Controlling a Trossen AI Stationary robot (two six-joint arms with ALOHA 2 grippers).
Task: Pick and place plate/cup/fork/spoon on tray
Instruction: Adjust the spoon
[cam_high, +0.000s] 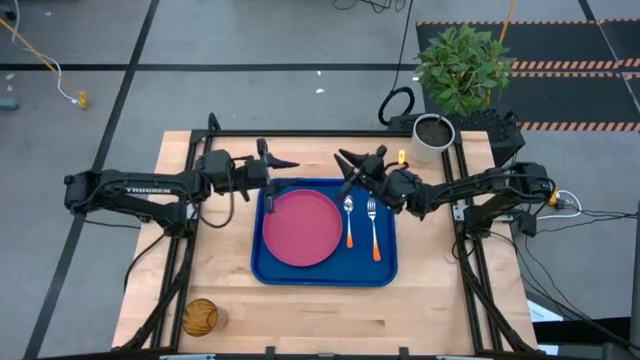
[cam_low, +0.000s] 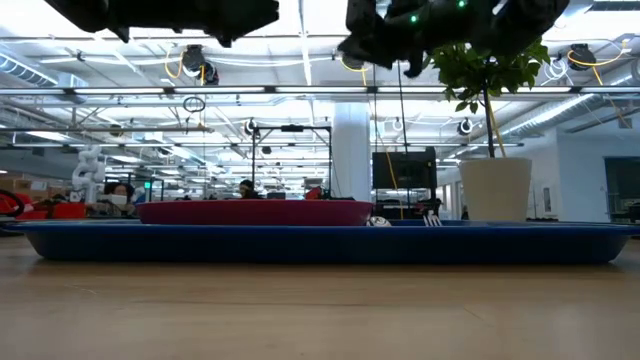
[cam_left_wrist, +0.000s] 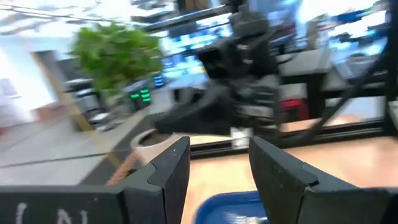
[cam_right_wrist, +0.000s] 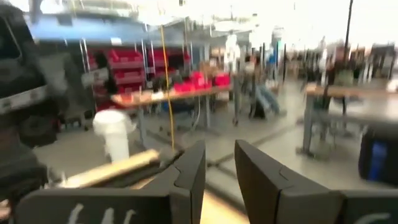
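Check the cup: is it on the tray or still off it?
Off. In the high view the cup stands on the bare table near its front left corner, apart from the tray.

The large blue rectangular plastic tray (cam_high: 325, 270) holds the round pink-red plate (cam_high: 301, 228) left, orange-handled spoon (cam_high: 349, 220) and fork (cam_high: 373, 228) right (side by side); the amber ribbed cup (cam_high: 199, 317) stands near-left, off-tray.

My left arm reaches in from the left side, its wrist level, and my left tool (cam_high: 285, 161) hangs in the air with its two fingers (cam_left_wrist: 163, 173) parted and nothing between them. My right arm stretches in from the right, and my right tool (cam_high: 345, 161) likewise hangs raised, fingers (cam_right_wrist: 189, 175) apart and empty.
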